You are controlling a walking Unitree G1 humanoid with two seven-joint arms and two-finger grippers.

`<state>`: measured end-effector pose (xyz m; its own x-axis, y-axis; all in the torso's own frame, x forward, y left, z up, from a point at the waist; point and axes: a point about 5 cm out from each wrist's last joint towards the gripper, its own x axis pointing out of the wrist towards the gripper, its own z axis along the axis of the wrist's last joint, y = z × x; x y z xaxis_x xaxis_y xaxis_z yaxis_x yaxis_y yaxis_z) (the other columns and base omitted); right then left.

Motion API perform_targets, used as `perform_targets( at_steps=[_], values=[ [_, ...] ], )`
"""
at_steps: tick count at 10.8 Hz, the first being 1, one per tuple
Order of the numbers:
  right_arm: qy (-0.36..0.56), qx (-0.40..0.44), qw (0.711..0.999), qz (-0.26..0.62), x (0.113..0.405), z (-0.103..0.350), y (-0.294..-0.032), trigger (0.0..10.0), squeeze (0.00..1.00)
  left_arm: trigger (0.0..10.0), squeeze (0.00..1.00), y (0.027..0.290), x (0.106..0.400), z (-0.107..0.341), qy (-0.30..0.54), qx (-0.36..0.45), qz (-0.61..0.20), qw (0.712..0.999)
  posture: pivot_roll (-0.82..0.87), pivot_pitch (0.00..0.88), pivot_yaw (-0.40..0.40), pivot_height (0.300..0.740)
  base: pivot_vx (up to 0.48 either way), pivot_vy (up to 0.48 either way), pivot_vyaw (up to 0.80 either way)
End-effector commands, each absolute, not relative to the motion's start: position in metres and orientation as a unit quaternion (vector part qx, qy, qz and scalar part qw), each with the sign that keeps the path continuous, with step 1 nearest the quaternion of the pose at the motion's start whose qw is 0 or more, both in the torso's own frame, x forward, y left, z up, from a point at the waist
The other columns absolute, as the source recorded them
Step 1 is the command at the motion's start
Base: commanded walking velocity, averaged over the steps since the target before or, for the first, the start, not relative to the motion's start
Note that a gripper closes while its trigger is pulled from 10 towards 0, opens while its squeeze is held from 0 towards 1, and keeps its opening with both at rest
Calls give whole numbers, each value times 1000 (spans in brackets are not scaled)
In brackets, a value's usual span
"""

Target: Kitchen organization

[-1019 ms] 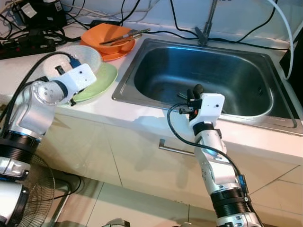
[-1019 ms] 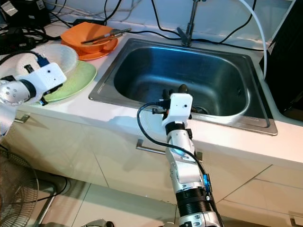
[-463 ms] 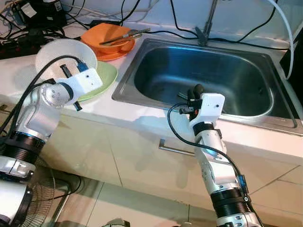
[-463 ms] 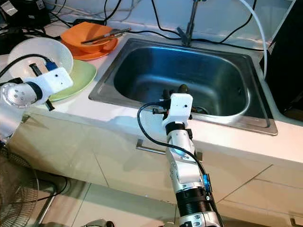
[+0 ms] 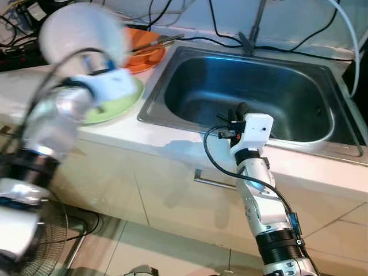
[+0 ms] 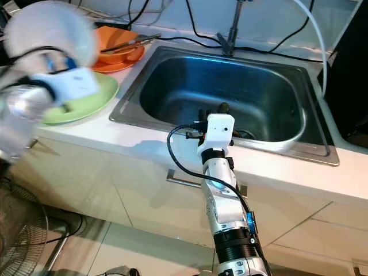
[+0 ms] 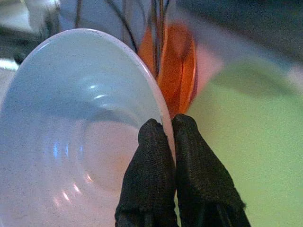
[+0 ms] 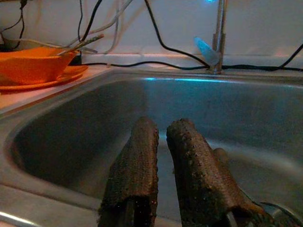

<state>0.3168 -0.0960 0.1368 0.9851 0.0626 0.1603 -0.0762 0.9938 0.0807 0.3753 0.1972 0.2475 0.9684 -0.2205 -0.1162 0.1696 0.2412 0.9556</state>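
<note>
White bowl (image 7: 71,137) is clamped by its rim in the left gripper (image 7: 165,130), raised beside the sink (image 5: 253,98); a thin grip could slip. Right gripper (image 8: 158,137) hangs nearly together over the sink.

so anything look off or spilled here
Nothing spilled or broken. The white bowl is tipped on edge in the air, its rim pinched by the left gripper above the green plate. Utensils lie across the orange bowl.
</note>
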Motion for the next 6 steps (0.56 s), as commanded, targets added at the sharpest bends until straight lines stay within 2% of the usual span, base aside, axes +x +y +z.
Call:
perform_targets(
  at_steps=[1, 2, 3, 6],
  values=[
    [-75, 38, 996, 36, 319, 137, -95, 10000, 0, 10000, 0, 171, 374, 265, -88, 611, -144, 773, -35, 17, 21, 740, 0, 0, 0],
    [-81, 39, 995, 34, 322, 142, -98, 10000, 361, 10000, 0, 152, 371, 258, -103, 608, -182, 766, -41, 19, 24, 740, 0, 0, 0],
    [-92, 49, 994, 29, 326, 151, -103, 10000, 1000, 10000, 0, 136, 367, 251, -115, 600, -211, 763, -41, 19, 24, 740, 0, 0, 0],
    [-133, 109, 985, 19, 336, 193, -116, 10000, 1000, 10000, 0, 112, 361, 233, -130, 600, -262, 744, -52, 20, 30, 740, 0, 0, 0]
  ],
)
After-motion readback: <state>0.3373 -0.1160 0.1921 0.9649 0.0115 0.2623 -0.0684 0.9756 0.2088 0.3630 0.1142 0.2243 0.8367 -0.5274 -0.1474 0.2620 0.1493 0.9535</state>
